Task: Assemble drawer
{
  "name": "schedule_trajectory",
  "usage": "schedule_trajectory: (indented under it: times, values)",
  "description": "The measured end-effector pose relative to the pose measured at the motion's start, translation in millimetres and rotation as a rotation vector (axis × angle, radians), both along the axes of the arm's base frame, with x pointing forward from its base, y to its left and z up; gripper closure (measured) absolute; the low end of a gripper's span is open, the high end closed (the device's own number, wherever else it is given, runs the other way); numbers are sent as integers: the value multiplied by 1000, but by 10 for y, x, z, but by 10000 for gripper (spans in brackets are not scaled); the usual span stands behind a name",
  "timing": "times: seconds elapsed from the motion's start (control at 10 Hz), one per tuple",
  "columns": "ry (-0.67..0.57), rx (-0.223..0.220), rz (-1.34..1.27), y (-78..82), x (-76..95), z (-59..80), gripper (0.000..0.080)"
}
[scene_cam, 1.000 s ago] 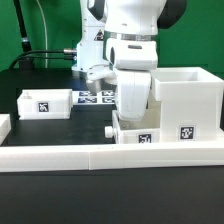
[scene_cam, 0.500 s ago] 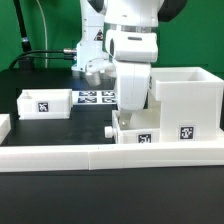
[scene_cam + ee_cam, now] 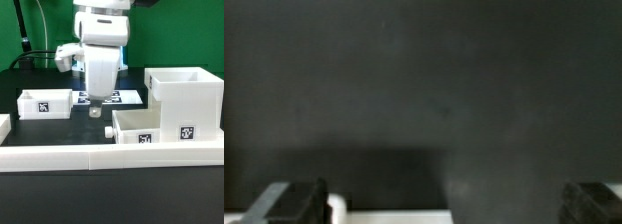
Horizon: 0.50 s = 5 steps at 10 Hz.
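The large white housing (image 3: 186, 98) stands at the exterior view's right. One small knobbed tray (image 3: 142, 127) sits against its left side, knob pointing left. The other tray (image 3: 45, 102) stands apart at the left. My gripper (image 3: 96, 108) hangs between the two trays, just above the black table, touching neither. In the wrist view my gripper (image 3: 446, 205) is open and empty, its fingers (image 3: 295, 203) wide apart over dark table, with a white edge (image 3: 393, 216) low between them.
The marker board (image 3: 104, 97) lies behind my gripper. A long low white rail (image 3: 100, 156) runs along the front. Cables lie at the back left.
My arm has moved to the exterior view's left, away from the tray beside the housing, which stays in place.
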State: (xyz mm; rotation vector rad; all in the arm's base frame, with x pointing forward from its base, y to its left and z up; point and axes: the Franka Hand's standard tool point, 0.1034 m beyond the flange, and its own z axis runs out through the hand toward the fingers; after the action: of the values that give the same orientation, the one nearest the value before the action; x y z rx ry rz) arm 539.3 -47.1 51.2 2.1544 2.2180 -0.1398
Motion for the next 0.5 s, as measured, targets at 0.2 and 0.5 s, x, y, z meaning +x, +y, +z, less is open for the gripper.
schedule_trajectory:
  times: [0.2, 0.5]
  values:
    - [0, 3, -7, -21, -2, -2, 150]
    - [20, 95, 74, -184, 81, -129, 150]
